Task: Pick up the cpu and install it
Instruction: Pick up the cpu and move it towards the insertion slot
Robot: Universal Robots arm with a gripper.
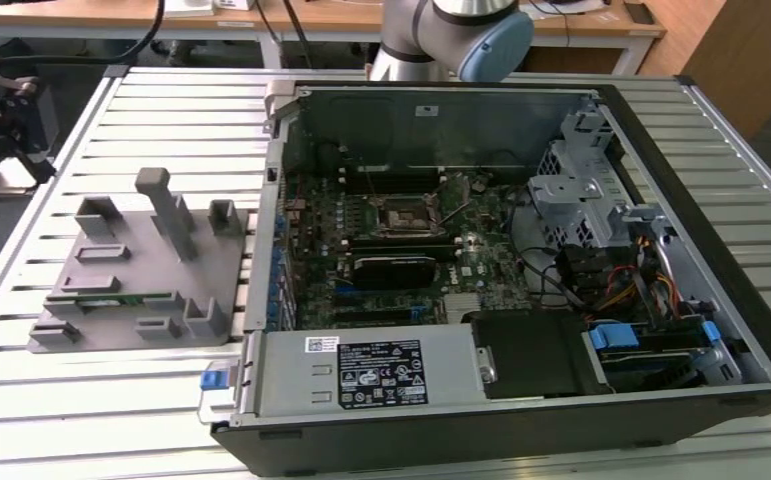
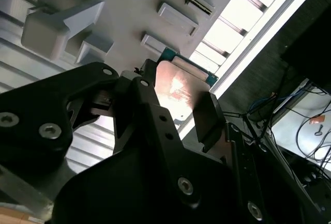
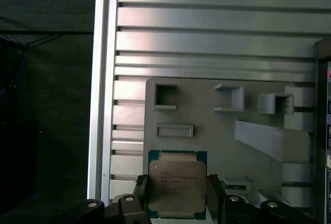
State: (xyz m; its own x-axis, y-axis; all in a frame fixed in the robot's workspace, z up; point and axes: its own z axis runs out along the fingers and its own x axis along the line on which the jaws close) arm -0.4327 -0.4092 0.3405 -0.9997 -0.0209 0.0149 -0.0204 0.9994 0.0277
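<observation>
The cpu (image 3: 177,181), a flat square chip with a silvery top and a thin teal rim, sits between my gripper's (image 3: 177,192) two black fingers (image 3: 141,193). The gripper is shut on it from two opposite sides. In the second wrist view the cpu (image 2: 177,87) shines between the fingers (image 2: 209,116) of the gripper (image 2: 178,105). It hangs well above the grey holder block (image 3: 258,151), apart from it. In the exterior view the black socket frame (image 1: 401,215) lies in the middle of the motherboard, inside the open computer case (image 1: 665,120).
The grey holder block (image 1: 132,290), with upright posts and slots, carries a thin green memory stick (image 1: 118,298) and stands at the exterior view's left of the case. The slatted aluminium table (image 3: 207,43) ends at an edge (image 3: 101,105) with dark floor beyond. The arm's base (image 1: 452,40) rises behind the case.
</observation>
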